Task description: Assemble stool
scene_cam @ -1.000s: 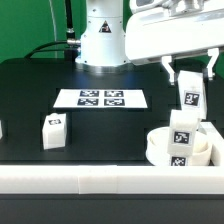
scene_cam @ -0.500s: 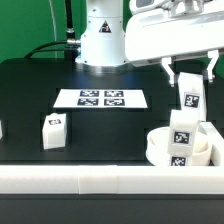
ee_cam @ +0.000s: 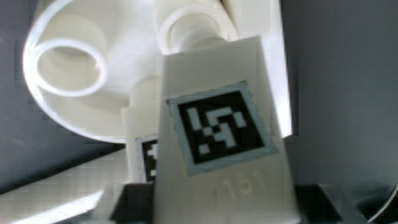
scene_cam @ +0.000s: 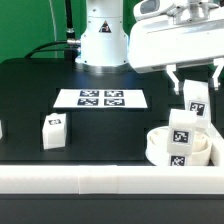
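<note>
Gripping the upper end of a white block leg (scene_cam: 196,101), the hand (scene_cam: 193,84) hangs at the exterior view's right, its two fingers closed on either side of the part and the tagged face turned toward the camera. Directly below it in that view, at the lower right, sits the round seat (scene_cam: 157,152), and a second leg (scene_cam: 180,136) already stands upright inside its ring. The carried leg's lower end lies close to that leg's top, but I cannot tell whether they touch. A third leg (scene_cam: 53,131) rests alone on the black worktop (scene_cam: 30,90) at the lower left, well apart from the seat. The marker board (scene_cam: 102,98) lies flat at the centre, and a long white border rail (scene_cam: 90,181) runs across the bottom. In the wrist view the carried leg fills the middle, its tag facing the lens. The seat shows beyond it with an open round socket (ee_cam: 73,65), and dark finger edges flank the leg's near end. Judging by this, the step in hand is bringing another leg to the seat for insertion. The next move likely calls for lining the leg's foot over a free socket clear of the standing leg, then lowering it straight so it seats without jamming.
</note>
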`<state>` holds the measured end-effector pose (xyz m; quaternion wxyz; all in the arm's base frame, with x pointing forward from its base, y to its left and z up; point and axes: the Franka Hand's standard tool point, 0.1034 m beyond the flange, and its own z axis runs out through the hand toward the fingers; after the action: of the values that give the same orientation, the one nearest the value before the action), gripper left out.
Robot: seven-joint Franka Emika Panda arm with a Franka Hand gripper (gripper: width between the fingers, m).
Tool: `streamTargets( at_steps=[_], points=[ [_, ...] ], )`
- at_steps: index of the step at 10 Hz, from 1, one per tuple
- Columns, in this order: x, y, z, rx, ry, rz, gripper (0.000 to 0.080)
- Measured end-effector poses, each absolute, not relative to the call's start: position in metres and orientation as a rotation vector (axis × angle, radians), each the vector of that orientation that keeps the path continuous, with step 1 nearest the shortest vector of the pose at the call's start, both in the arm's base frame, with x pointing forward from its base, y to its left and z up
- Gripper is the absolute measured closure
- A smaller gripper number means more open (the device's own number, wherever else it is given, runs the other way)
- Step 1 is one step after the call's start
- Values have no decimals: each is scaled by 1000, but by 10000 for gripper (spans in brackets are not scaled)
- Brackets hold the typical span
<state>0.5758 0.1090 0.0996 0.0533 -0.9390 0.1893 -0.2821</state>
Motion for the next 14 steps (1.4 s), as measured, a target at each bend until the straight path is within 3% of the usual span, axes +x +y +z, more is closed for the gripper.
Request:
streamTargets(
  at_steps=[12,14],
  points=[
    [563,113,86,-2862,630,-847,472],
    [562,101,85,-2863,644,-875,472]
  ],
)
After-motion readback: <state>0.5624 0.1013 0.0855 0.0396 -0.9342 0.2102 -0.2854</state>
